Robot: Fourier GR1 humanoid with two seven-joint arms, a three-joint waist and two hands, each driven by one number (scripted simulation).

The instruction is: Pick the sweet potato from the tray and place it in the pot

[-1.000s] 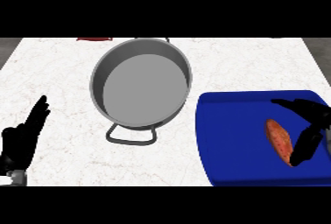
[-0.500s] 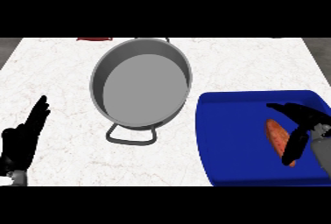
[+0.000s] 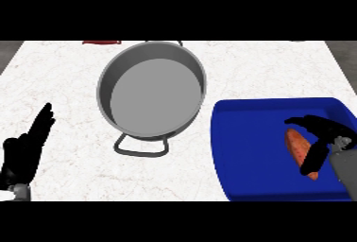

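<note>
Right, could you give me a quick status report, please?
Left robot hand open, resting lower left. Right robot hand open over sweet potato, in blue tray. Pot empty, nothing in the way.

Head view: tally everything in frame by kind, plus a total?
pot: 1
blue tray: 1
sweet potato: 1
robot hands: 2 (left robot hand, right robot hand)
red object at the counter's far edge, kind unclear: 1
Total: 6
</note>
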